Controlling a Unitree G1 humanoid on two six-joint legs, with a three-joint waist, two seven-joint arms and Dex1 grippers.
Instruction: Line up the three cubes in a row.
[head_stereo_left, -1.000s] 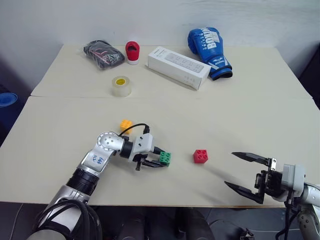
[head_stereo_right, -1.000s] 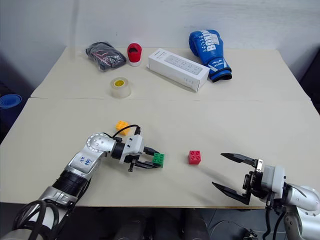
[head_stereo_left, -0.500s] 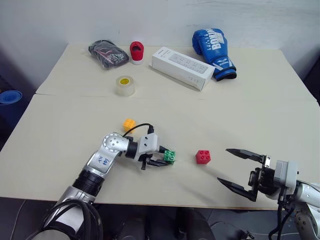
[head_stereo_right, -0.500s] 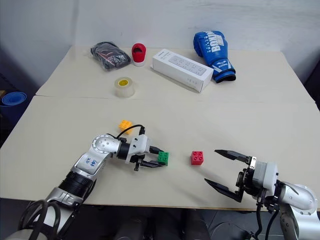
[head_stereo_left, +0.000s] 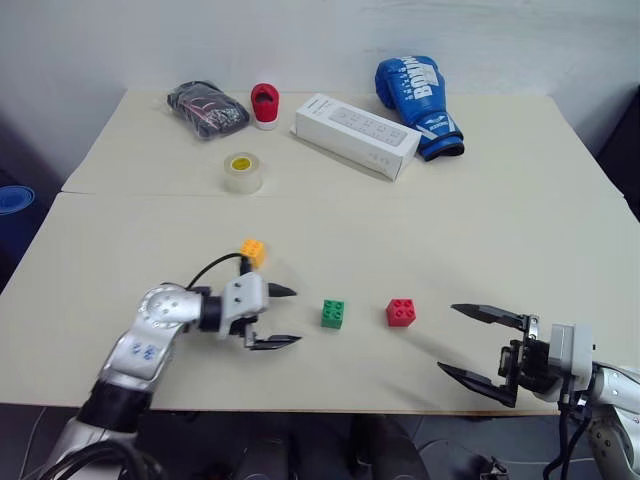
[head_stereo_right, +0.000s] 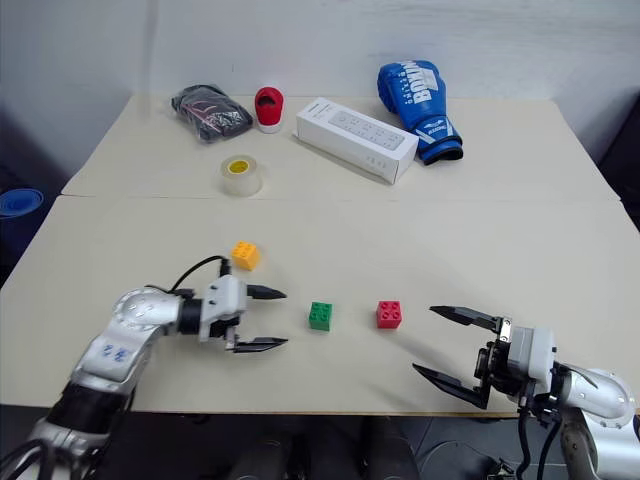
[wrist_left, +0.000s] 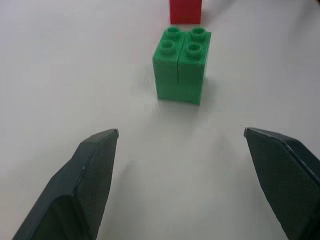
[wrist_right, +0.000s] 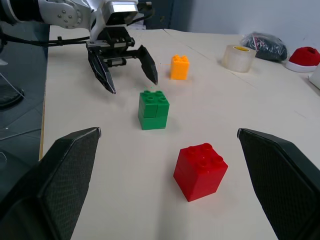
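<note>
The green cube (head_stereo_left: 332, 313) and the red cube (head_stereo_left: 402, 312) rest side by side on the near part of the table (head_stereo_left: 500, 230), a short gap between them. Farther back and to the left lies the orange-yellow cube (head_stereo_left: 252, 251). My left gripper (head_stereo_left: 285, 316) is open and empty, just left of the green cube and apart from it. From the left wrist, the green cube (wrist_left: 180, 64) lies ahead of the spread fingers with the red cube (wrist_left: 185, 11) behind it. At the table's near right edge my right gripper (head_stereo_left: 475, 342) stands open and empty, pointing at the red cube (wrist_right: 200, 171).
Along the table's far side lie a black bundle (head_stereo_left: 207, 108), a red-and-white cylinder (head_stereo_left: 264, 105), a clear tape roll (head_stereo_left: 242, 172), a long white box (head_stereo_left: 356, 134) and a blue boxing glove (head_stereo_left: 418, 90). A seam (head_stereo_left: 300, 194) crosses the table.
My left gripper opened, let go of the green cube and drew back to the left; the green cube stays beside the red one. The right gripper moved a little toward the red cube.
</note>
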